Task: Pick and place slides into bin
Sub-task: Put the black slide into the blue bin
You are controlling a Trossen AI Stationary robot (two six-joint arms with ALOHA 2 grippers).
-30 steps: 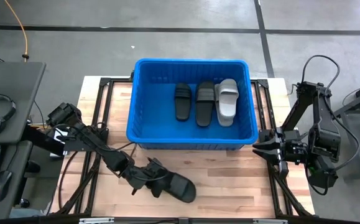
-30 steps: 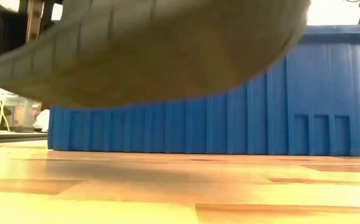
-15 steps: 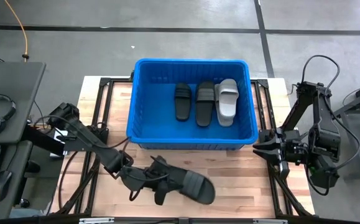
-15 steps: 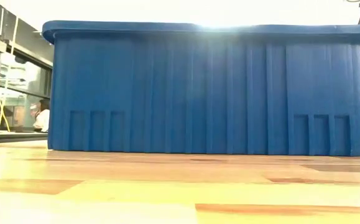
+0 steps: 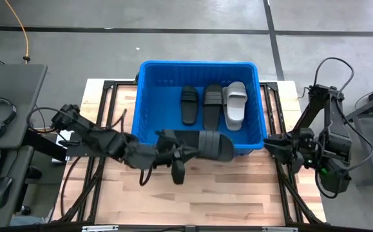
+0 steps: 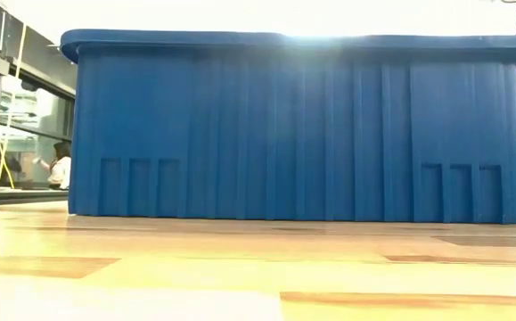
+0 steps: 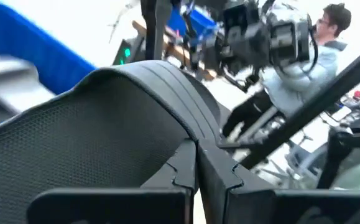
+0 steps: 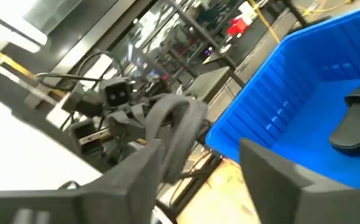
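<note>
Over the near part of the wooden worktop (image 5: 238, 187), the left end effector (image 5: 185, 152) is clamped tight on a black slide (image 5: 209, 145) raised across the front rim of the blue bin (image 5: 149, 96). At the worktop's right edge, the right end effector (image 5: 270, 143) waits, fingers apart and empty. Farther in, four slides (image 5: 213, 105) lie in the bin.

- The bin (image 6: 293, 125) wall hides the slides inside from the low view.
- My held black slide (image 7: 105, 124) blocks the lower left part of my left wrist view.
- The person (image 6: 60, 165) behind is large enough to make out.
</note>
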